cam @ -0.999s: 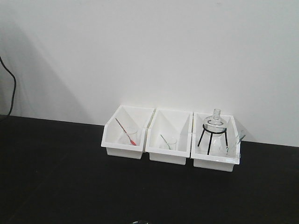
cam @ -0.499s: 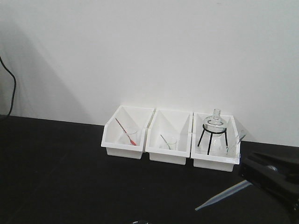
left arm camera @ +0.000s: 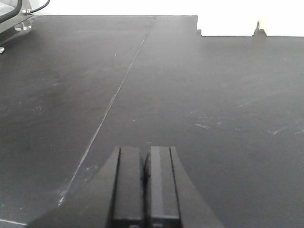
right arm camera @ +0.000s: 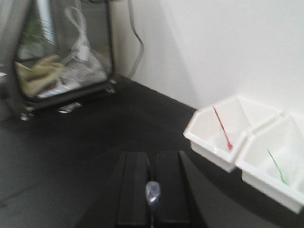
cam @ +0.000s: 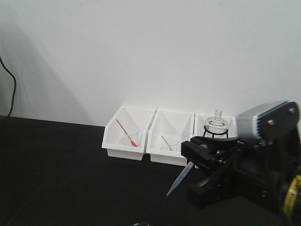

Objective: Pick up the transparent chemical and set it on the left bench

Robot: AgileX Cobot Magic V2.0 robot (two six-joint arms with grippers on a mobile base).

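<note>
I am looking at a black counter [cam: 56, 179] that is running along a white wall [cam: 141, 47]. Three white bins are sitting in a row at the far edge, touching the wall and each other.

The left bin [cam: 123, 151] is holding a small glass with a red stick [cam: 127, 133] leaning in it. The middle bin [cam: 167, 157] is holding a small glass with a green stick [cam: 165, 142]. In the right bin [cam: 200, 117] a round glass flask [cam: 217, 121] is sitting on top of a black stand [cam: 212, 133].

My right arm is reaching in from the right, in front of the right bin, and it is covering most of it. The right gripper [cam: 194, 159] is squeezing a pale dropper [cam: 179, 179]. The dropper is hanging in the air, near the middle bin, with its thin tip pointing down and to the left. In the right wrist view the two fingers [right arm camera: 135, 190] are pressing on the dropper's clear top [right arm camera: 152, 191]. The clear beaker is hiding behind the arm, so I cannot tell where it is sitting.

The left gripper [left arm camera: 145, 190] is hovering over the bare counter with its fingers pressed together, holding nothing.

A black cable [cam: 13, 89] is hanging down the wall on the far left. A glass box [right arm camera: 61, 52] with cloth inside is standing on the counter, well apart from the bins.
</note>
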